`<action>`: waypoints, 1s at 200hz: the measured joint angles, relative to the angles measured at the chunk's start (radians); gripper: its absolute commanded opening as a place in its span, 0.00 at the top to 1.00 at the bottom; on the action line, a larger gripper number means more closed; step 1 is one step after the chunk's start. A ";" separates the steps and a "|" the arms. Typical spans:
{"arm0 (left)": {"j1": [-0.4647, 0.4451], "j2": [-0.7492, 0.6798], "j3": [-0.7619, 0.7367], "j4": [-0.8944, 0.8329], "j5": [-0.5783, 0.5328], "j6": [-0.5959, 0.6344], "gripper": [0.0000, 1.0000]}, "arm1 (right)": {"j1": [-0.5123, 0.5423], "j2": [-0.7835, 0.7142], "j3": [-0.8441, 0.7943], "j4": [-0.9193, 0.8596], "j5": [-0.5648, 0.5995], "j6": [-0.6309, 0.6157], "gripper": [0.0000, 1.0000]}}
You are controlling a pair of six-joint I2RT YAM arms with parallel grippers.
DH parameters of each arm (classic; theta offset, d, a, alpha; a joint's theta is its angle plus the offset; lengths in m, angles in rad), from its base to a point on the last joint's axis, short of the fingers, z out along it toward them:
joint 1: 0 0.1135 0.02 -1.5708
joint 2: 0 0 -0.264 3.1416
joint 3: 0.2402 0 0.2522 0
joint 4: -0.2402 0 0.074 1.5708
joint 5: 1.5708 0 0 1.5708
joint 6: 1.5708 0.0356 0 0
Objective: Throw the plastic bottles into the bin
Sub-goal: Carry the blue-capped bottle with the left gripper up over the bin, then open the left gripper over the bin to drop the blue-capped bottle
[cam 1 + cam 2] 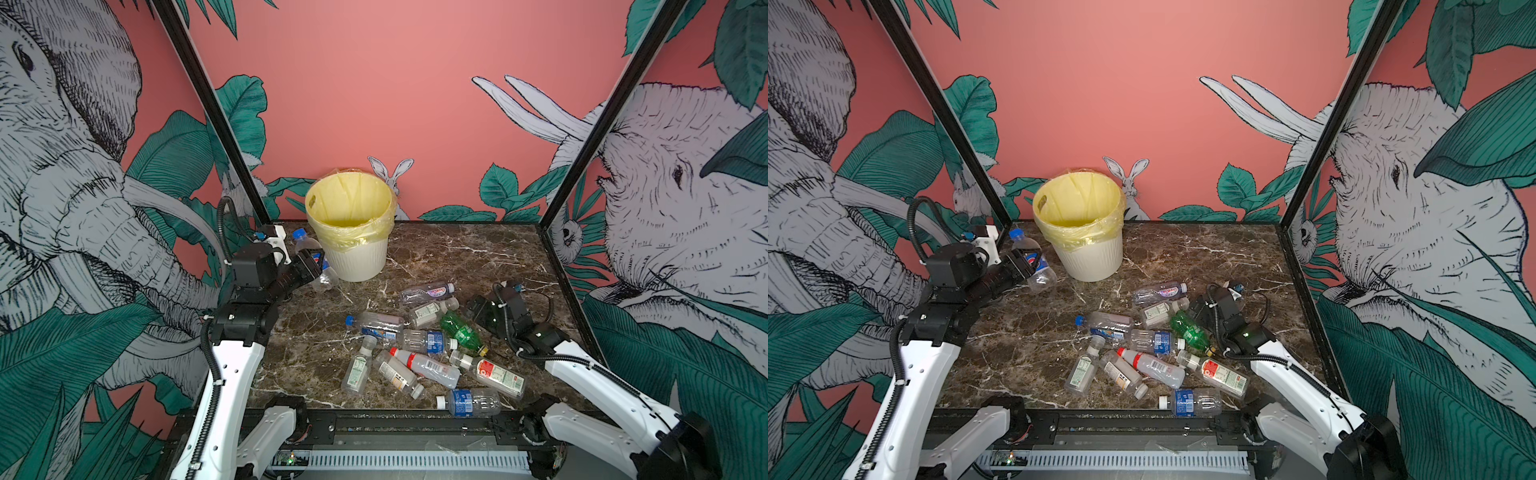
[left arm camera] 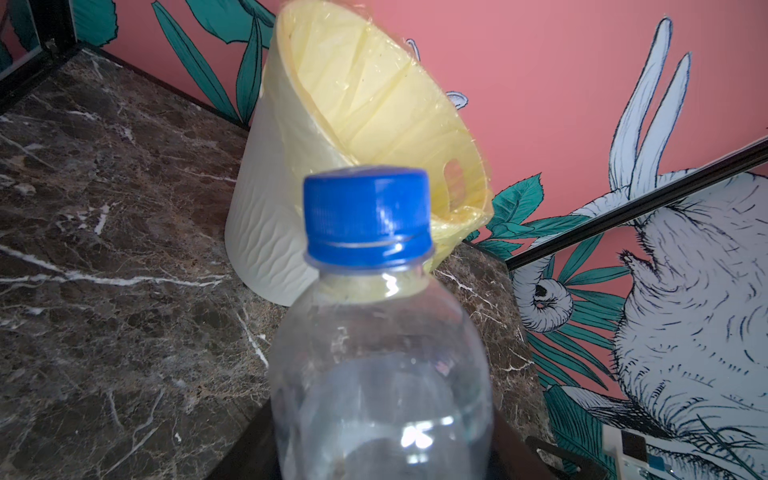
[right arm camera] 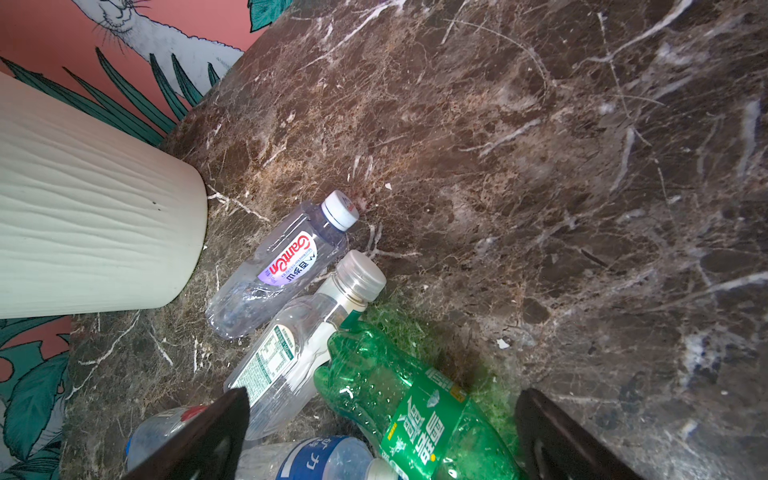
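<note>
Left tool (image 1: 311,264) grips the blue-capped bottle (image 1: 303,246), tilted, cap up beside the bin (image 1: 365,262).

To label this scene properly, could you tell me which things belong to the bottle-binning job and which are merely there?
Job:
blue-capped bottle in the left hand
loose bottles
bin

Just there:
marble table
jungle mural
slotted cable duct
</note>
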State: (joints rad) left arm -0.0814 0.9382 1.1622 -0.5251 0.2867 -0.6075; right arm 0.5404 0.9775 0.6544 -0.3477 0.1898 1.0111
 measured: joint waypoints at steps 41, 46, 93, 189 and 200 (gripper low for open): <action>0.000 0.132 0.145 0.022 -0.012 -0.004 0.44 | 0.000 -0.016 0.000 -0.002 0.002 0.000 0.01; 0.000 0.156 0.171 0.027 -0.014 -0.007 0.45 | 0.000 -0.019 0.000 -0.002 0.002 -0.001 0.01; 0.000 0.444 0.486 0.097 -0.036 -0.062 0.41 | 0.000 -0.025 0.000 -0.011 0.006 -0.002 0.01; -0.012 0.979 1.163 -0.031 -0.043 -0.090 0.01 | 0.000 -0.026 0.043 -0.089 0.001 -0.037 0.01; -0.013 0.951 1.156 -0.032 -0.030 -0.091 0.00 | 0.000 -0.026 0.053 -0.102 -0.003 -0.044 0.01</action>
State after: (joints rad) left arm -0.0940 1.8889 2.3180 -0.5571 0.2565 -0.6987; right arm 0.5404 0.9512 0.7078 -0.4496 0.1864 0.9672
